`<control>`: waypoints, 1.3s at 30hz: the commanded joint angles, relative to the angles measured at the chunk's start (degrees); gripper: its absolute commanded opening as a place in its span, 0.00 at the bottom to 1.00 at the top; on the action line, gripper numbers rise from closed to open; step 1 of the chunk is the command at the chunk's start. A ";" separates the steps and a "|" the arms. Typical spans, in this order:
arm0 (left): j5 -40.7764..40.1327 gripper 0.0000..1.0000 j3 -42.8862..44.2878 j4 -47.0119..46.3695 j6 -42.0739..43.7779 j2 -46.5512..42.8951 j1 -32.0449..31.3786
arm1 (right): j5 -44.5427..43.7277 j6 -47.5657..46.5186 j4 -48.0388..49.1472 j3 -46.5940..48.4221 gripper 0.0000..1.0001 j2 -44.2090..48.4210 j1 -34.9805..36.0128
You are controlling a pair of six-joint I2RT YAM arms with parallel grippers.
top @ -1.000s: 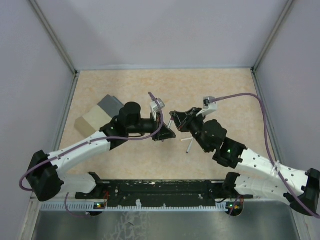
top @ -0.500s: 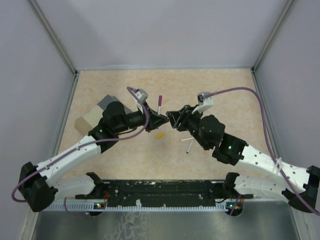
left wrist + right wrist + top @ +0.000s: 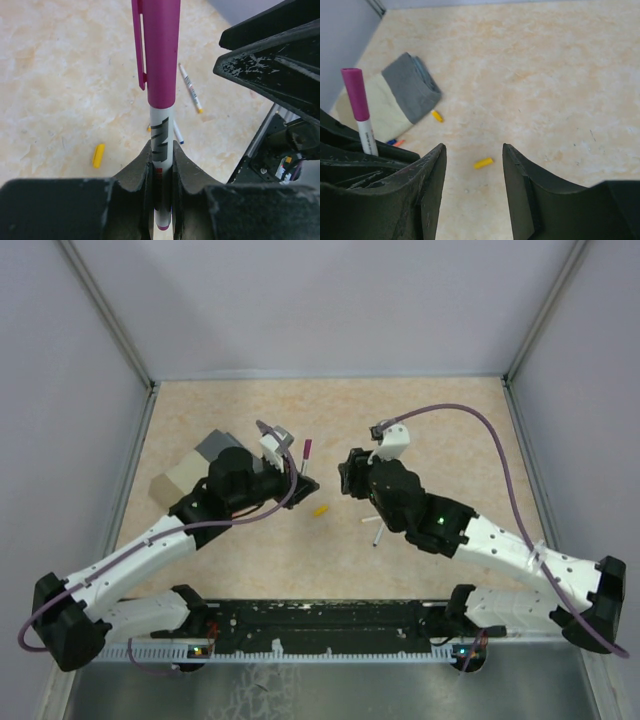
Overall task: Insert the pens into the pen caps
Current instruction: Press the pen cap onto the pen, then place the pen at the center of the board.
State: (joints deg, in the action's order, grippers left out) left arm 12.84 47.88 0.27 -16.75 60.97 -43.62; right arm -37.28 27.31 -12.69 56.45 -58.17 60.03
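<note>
My left gripper (image 3: 161, 150) is shut on a white pen (image 3: 161, 137) that stands upright in its jaws with a magenta pen cap (image 3: 161, 50) on its upper end. From above, that gripper (image 3: 303, 483) sits left of centre, the magenta cap (image 3: 307, 449) sticking up from it. My right gripper (image 3: 474, 150) is open and holds nothing; it faces the left one (image 3: 346, 472) across a small gap. A yellow cap (image 3: 483, 163) lies on the table below its jaws. Three loose pens (image 3: 191, 94) (image 3: 177, 135) lie on the table (image 3: 375, 525).
A folded beige and grey cloth (image 3: 200, 465) lies at the left behind the left arm. Beside it are another yellow cap (image 3: 437, 116), a blue cap (image 3: 391, 142) and an orange one (image 3: 399, 143). Walls close the tabletop at the back and both sides.
The right gripper has opened and let go of the magenta cap, which stays on the pen. The two grippers have drawn apart, and the left one has carried the capped pen a little to the left.
</note>
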 commanded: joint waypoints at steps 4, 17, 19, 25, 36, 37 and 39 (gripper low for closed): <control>-5.47 0.00 3.23 6.66 1.14 5.32 0.54 | 10.29 1.11 -6.54 1.38 0.51 -4.54 -10.82; -14.99 0.00 13.02 16.10 -3.01 22.24 1.67 | 46.19 5.17 2.75 -11.08 0.59 -2.82 -37.15; -15.42 0.00 15.78 18.95 -2.86 25.92 2.81 | 46.33 4.71 3.16 -11.74 0.60 -2.82 -37.18; -14.00 0.00 25.32 25.82 -1.19 37.62 6.82 | 46.04 6.16 6.43 -14.81 0.61 -3.04 -37.18; -16.14 0.02 36.13 29.86 -0.78 51.59 10.10 | 45.87 6.46 7.18 -15.15 0.61 -4.09 -37.18; -16.67 0.03 36.45 30.32 -0.72 52.23 10.32 | 46.05 6.37 7.21 -15.14 0.61 -4.32 -37.18; -18.25 0.04 37.25 31.57 -0.53 53.50 10.56 | 46.65 6.08 7.03 -14.82 0.61 -4.84 -37.20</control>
State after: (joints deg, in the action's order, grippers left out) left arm -2.42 82.67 28.08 -18.11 112.55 -33.71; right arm 7.90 33.69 -8.14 40.75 -62.65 22.96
